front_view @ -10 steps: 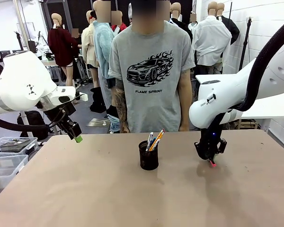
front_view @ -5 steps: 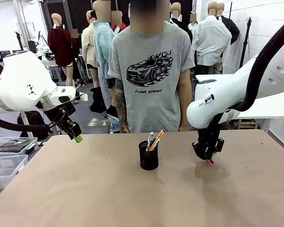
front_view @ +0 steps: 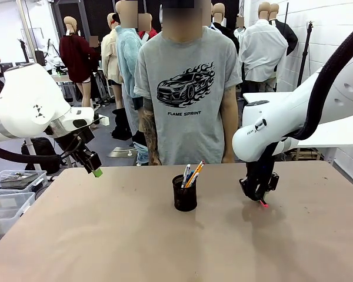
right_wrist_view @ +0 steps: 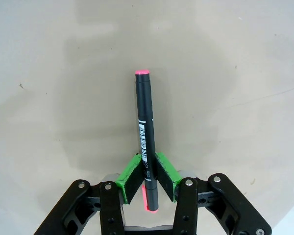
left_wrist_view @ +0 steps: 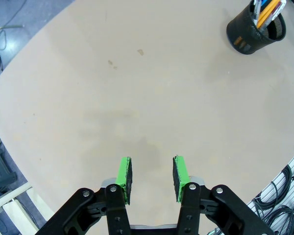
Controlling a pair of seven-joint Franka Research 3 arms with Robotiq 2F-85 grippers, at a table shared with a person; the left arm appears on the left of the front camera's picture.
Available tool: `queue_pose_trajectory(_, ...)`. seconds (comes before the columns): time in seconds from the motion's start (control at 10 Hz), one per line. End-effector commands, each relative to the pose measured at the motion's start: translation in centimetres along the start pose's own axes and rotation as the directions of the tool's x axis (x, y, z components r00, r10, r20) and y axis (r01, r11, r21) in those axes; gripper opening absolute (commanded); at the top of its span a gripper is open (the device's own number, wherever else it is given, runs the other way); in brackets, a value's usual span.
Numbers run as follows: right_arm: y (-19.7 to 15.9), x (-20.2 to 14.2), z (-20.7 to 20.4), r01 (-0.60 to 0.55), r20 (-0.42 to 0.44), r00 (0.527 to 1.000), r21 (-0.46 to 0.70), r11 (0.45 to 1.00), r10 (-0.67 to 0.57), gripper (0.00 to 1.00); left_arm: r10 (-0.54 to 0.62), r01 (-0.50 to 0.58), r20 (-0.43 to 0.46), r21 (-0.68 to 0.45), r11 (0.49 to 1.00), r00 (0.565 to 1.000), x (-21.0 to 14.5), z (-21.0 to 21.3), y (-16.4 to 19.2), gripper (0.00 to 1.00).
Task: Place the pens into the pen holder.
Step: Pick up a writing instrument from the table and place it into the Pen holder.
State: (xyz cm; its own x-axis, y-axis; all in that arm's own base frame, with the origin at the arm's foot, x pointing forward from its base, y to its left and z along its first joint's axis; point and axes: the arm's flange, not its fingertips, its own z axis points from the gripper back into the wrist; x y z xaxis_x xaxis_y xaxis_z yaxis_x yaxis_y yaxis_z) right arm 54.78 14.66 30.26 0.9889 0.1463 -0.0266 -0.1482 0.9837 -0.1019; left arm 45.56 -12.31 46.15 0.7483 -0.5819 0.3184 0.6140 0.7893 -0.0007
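Change: right pincer (front_view: 260,197) has edged slightly toward pen holder (front_view: 185,194).
Front view: it grips dark pen (front_view: 262,202), pink tip down near desk (front_view: 106,235); holder stands mid-desk toward far edge, holding other pens (front_view: 192,175); left pincer (front_view: 96,170) above far-left corner.
Left wrist view: fingers (left_wrist_view: 125,172) parted, nothing between.
Right wrist view: clamped on pen's barrel.

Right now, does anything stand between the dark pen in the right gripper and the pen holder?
Nothing visible does. The right gripper is shut on the dark pen, and only bare table lies between it and the pen holder. The pens already inside lean toward that side.
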Motion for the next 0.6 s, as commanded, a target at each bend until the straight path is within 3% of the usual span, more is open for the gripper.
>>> queue_pose_trajectory(0.0,-0.14,-0.3,-0.36,-0.017,0.019,1.0,0.012,1.0,0.016,0.32,-0.025,0.025,0.005,-0.002,1.0,1.0,-0.15,0.02,0.34,0.46)
queue_pose_trajectory(0.5,-0.1,-0.23,-0.34,-0.016,0.028,0.999,0.019,1.0,0.015,0.32,-0.025,0.025,0.005,-0.002,1.0,1.0,-0.15,0.02,0.34,0.46)
